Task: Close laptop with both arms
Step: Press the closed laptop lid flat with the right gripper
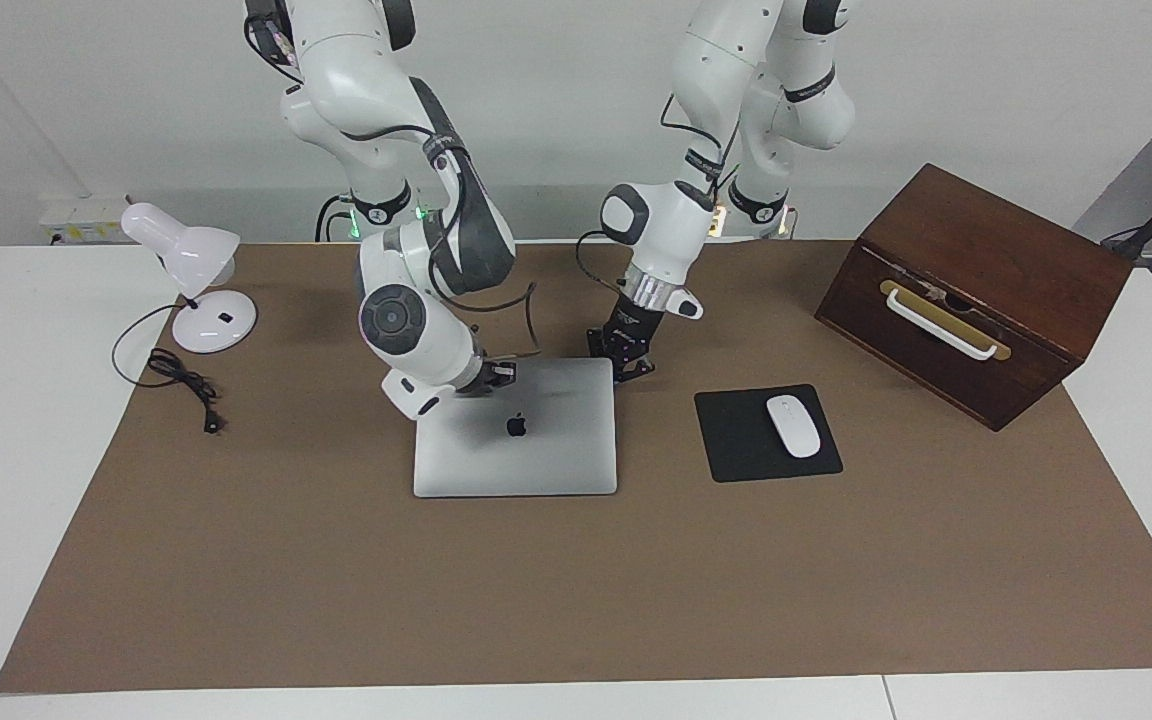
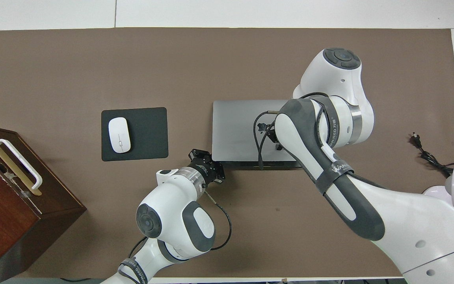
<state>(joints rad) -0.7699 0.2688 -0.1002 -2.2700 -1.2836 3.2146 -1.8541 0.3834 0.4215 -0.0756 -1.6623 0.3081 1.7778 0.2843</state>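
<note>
The silver-grey laptop [image 1: 516, 450] lies in the middle of the brown mat, its lid with the dark apple logo lowered almost flat. In the overhead view a thin dark strip shows along the edge of the laptop [image 2: 242, 126] nearer to the robots. My right gripper [image 1: 494, 378] rests at that edge of the lid, toward the right arm's end; in the overhead view my own arm hides it. My left gripper [image 1: 633, 368] is at the lid's other corner on the same edge, and also shows in the overhead view [image 2: 210, 167].
A black mousepad [image 1: 736, 440] with a white mouse [image 1: 793, 425] lies beside the laptop toward the left arm's end. A dark wooden box [image 1: 976, 290] with a white handle stands past it. A white desk lamp [image 1: 191, 270] and its cable [image 1: 181, 380] are at the right arm's end.
</note>
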